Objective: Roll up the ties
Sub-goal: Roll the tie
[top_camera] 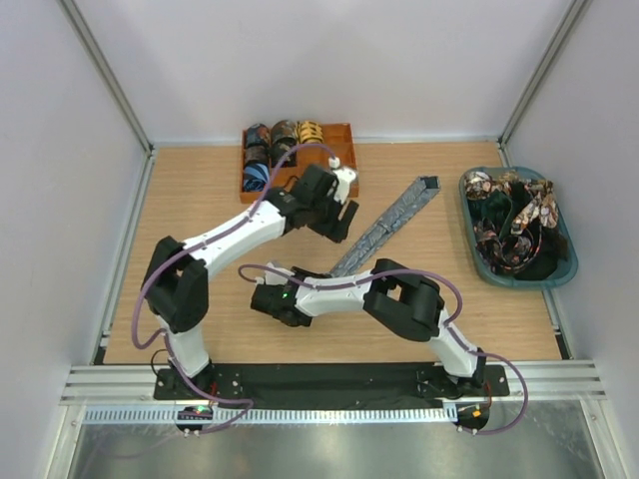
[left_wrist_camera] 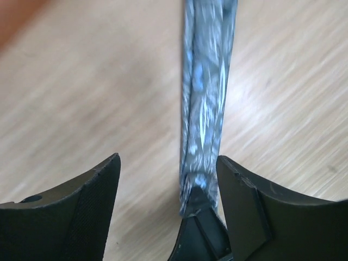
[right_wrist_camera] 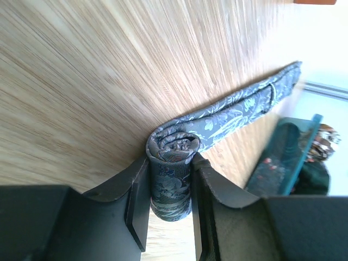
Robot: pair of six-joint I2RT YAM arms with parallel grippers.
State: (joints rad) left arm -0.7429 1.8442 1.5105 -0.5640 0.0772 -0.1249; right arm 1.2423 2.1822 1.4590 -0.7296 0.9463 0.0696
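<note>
A grey-blue patterned tie (top_camera: 394, 218) lies diagonally on the wooden table. Its near end is wound into a small roll (right_wrist_camera: 174, 144), and the loose strip (right_wrist_camera: 239, 106) runs away toward the teal bin. My right gripper (right_wrist_camera: 169, 169) is shut on this roll, one finger on each side. From above, the right gripper (top_camera: 275, 302) is low over the table and hides the roll. My left gripper (top_camera: 337, 218) is open and hovers over the strip. In the left wrist view the tie (left_wrist_camera: 206, 98) runs between the spread fingers of the left gripper (left_wrist_camera: 168, 163), nearer the right finger.
An orange tray (top_camera: 348, 150) at the back holds several rolled ties (top_camera: 272, 140). A teal bin (top_camera: 567, 261) at the right holds a heap of loose ties (top_camera: 514, 215); the bin also shows in the right wrist view (right_wrist_camera: 277, 157). Grey walls enclose the table.
</note>
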